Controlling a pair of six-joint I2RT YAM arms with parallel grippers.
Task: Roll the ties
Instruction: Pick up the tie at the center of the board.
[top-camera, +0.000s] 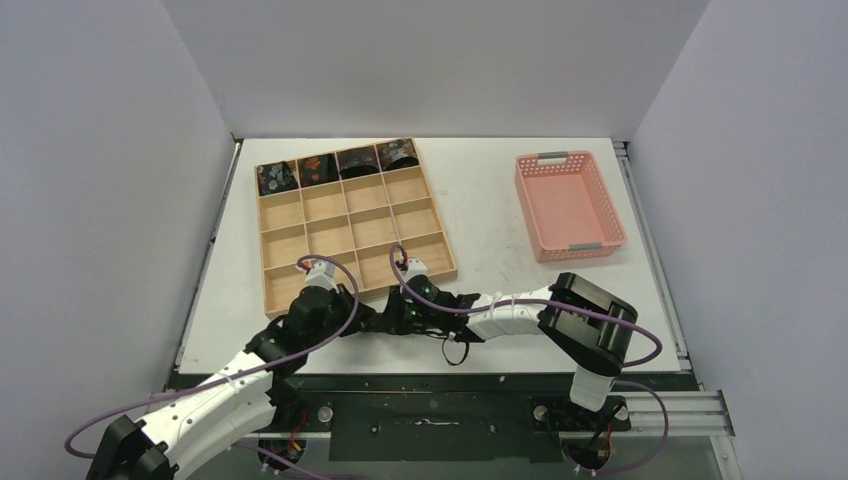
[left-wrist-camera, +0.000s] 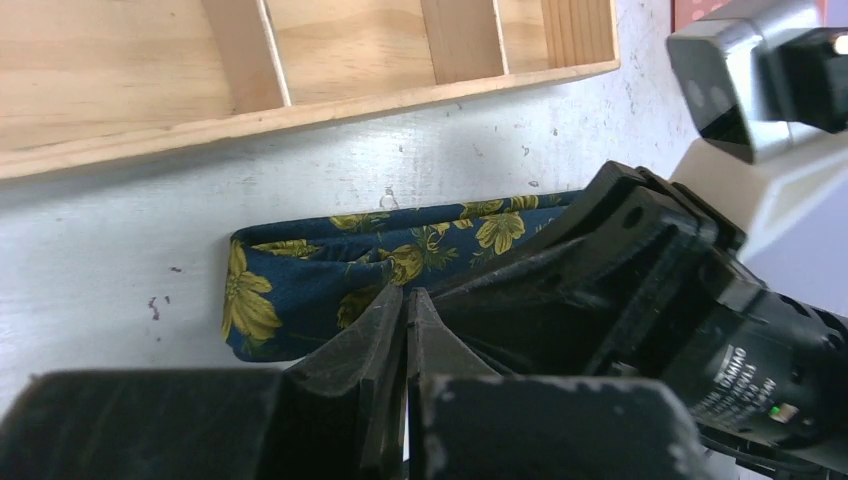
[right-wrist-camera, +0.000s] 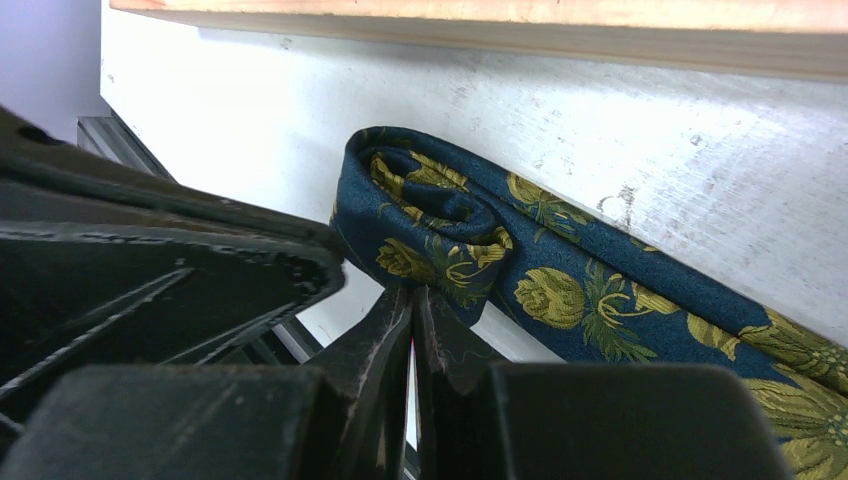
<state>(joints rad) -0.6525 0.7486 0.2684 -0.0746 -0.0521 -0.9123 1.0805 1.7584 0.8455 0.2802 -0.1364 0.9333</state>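
Rolling step, I judge: tie coiled at one end only. Clenched at its edge: left gripper, right gripper; pinch unclear. Next needs tight, even turns.

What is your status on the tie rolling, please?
Left pincer and right pincer shut, tips at the yellow-flowered tie. One end coiled, rest unrolled. Four rolled ties in far row of tray. Tray edge close behind.

Wooden divided tray, pink basket, white table

Tie tail off-frame, btm-R.
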